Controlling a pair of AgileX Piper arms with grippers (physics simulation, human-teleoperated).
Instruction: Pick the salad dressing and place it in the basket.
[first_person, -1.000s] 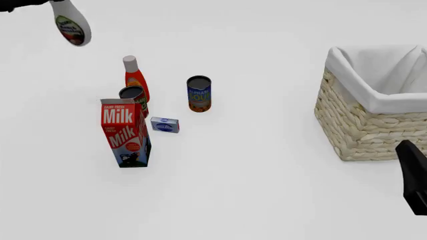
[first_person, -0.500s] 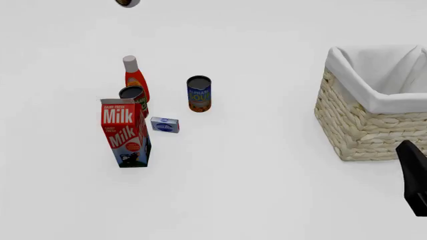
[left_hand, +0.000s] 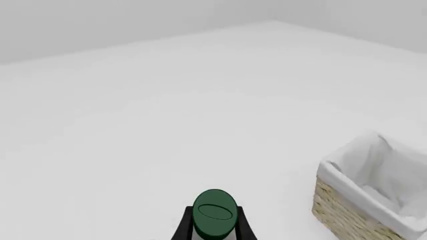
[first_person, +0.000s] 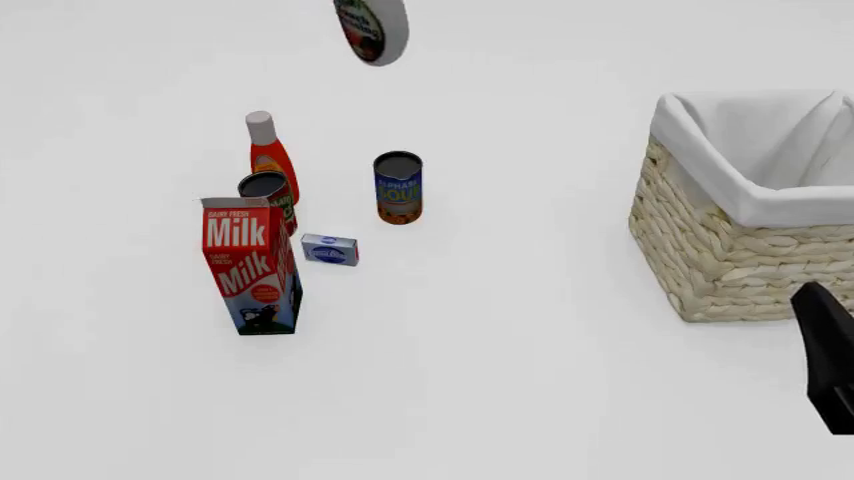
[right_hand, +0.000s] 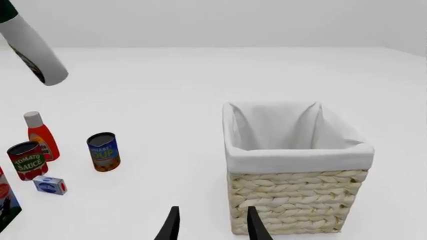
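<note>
Fingers of my left gripper clamp the salad dressing; I carry it high, rightwards towards the basket.

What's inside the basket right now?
The basket shows only white cloth lining; no item is visible inside. Its floor is hidden by the near wall. The salad dressing is airborne, away from it.
</note>
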